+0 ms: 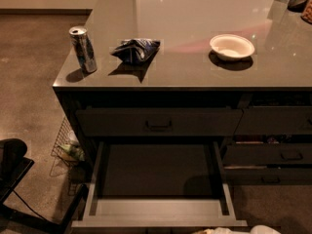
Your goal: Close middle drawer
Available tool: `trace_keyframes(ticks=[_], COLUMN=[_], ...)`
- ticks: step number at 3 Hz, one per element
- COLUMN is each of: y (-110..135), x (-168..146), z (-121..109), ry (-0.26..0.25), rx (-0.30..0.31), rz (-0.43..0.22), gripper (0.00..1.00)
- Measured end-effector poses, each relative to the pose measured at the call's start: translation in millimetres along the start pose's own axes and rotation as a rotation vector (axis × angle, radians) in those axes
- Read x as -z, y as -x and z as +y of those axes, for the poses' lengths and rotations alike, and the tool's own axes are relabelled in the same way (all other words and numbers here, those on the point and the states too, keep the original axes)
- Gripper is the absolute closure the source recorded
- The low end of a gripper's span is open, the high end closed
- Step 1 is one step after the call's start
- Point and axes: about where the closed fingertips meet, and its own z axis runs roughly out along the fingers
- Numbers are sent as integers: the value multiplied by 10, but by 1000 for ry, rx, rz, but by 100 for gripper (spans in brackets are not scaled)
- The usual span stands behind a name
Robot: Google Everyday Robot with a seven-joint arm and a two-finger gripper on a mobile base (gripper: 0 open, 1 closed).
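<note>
The middle drawer (158,179) stands pulled far out below the counter, with pale grey inner walls and a dark, empty floor. Its front rail (158,222) lies along the bottom edge of the view, and its handle is hidden. Only pale bits of my gripper (243,230) show at the very bottom edge, just in front of the drawer's right front corner. The rest of the arm is out of view.
The top drawer (158,122) above is shut. Narrower drawers (287,155) sit to the right. On the counter (195,13) are a can (84,49), a crumpled bag (135,50) and a white bowl (232,46). A wire basket (66,147) and a black stand (14,169) are on the floor at left.
</note>
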Motion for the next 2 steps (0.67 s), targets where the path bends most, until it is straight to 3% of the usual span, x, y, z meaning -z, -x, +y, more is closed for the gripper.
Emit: trace_keyframes(ticks=[1, 2], y=[1, 1], x=[-282, -282], z=[-155, -155], ry=[17, 17], rx=[-1, -1], rz=[-41, -41], gripper=[100, 100])
